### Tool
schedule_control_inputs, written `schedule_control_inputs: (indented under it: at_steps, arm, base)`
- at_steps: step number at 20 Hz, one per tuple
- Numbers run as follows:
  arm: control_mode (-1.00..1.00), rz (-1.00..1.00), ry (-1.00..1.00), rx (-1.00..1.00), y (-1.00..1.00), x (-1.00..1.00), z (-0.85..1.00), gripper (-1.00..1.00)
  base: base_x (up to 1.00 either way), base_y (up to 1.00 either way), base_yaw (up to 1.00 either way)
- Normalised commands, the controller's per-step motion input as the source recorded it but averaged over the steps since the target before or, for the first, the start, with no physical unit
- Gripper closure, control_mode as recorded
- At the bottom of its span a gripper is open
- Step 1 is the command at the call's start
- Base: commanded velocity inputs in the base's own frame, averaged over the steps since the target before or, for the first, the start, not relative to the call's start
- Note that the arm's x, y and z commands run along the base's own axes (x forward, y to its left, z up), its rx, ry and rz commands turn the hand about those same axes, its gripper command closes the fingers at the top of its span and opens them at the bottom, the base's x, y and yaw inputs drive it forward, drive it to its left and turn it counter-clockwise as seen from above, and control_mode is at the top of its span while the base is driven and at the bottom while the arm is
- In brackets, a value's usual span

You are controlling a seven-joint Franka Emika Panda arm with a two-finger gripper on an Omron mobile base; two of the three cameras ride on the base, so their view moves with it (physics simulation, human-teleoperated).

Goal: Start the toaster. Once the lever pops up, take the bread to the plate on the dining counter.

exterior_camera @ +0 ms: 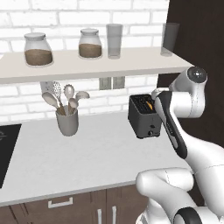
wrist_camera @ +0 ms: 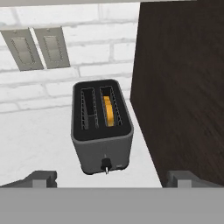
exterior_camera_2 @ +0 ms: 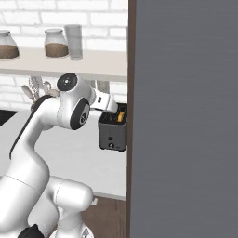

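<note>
The black two-slot toaster (exterior_camera: 143,117) stands on the grey wall counter (exterior_camera: 87,153), close to a dark side panel. In the hand view the toaster (wrist_camera: 101,131) sits just below centre, its small lever knob (wrist_camera: 105,165) low on the front face. The golden bread (wrist_camera: 109,110) stands in the toaster's right slot; the left slot is empty. The bread (exterior_camera_2: 122,114) also peeks out of the toaster (exterior_camera_2: 113,133) in the right base view. My gripper (wrist_camera: 113,178) hovers above and in front of the toaster, open, fingertips (wrist_camera: 41,178) wide apart and holding nothing. The plate and the dining counter are out of view.
A dark wood panel (wrist_camera: 183,87) rises right beside the toaster. Two wall switches (wrist_camera: 37,48) sit on the white brick behind it. A utensil crock (exterior_camera: 67,121) stands to the left, a cooktop (exterior_camera: 6,148) at the far left. A shelf (exterior_camera: 87,65) with jars and glasses hangs overhead.
</note>
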Motion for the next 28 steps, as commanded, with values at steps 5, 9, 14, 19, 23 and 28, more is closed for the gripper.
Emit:
schedule_control_inputs:
  at_steps: [5,9,14,19,23,28]
  arm:
    - [-1.00,0.00,0.00,0.00,0.00,0.00,0.00,-1.00]
    - [-1.00,0.00,0.00,0.00,0.00,0.00,0.00,-1.00]
    - [-1.00,0.00,0.00,0.00,0.00,0.00,0.00,-1.00]
    - [-1.00,0.00,0.00,0.00,0.00,0.00,-0.01,-1.00]
    - [-1.00,0.00,0.00,0.00,0.00,0.00,-0.12,-1.00]
    - [-1.00,0.00,0.00,0.00,0.00,0.00,-0.09,-1.00]
  base:
    - [0.00,0.00,0.00]
    - [0.00,0.00,0.00]
    - [0.00,0.00,0.00]
    - [0.00,0.00,0.00]
    - [0.00,0.00,0.00]
    - [0.00,0.00,0.00]
